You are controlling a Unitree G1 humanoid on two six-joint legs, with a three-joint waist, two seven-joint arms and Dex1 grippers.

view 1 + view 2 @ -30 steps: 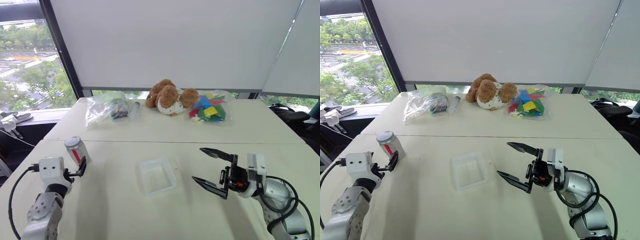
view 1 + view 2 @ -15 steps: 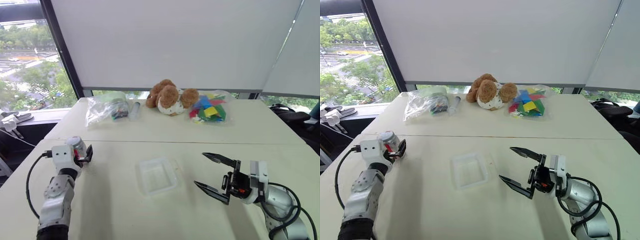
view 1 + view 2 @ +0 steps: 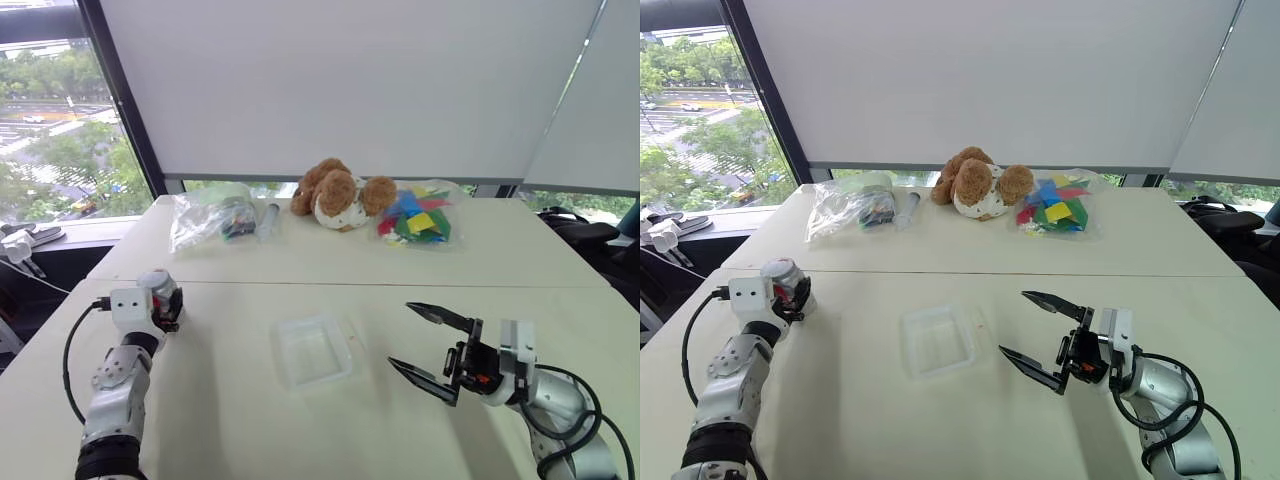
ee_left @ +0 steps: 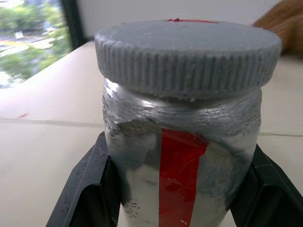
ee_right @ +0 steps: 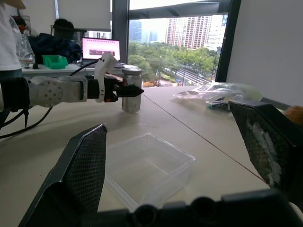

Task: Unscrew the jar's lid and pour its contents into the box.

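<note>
Grasping stage: left end effector (image 3: 792, 297) clenched on jar (image 4: 182, 156), lid (image 4: 187, 54) on; right end effector (image 3: 1040, 331) spread, next to grip lid.

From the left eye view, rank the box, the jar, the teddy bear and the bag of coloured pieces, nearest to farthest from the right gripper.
From the right gripper:
1. The box, just to its left, mid-table.
2. The bag of coloured pieces and the teddy bear, at the table's far edge; the bag is nearer.
3. The jar, far left, clamped in the left gripper.
</note>
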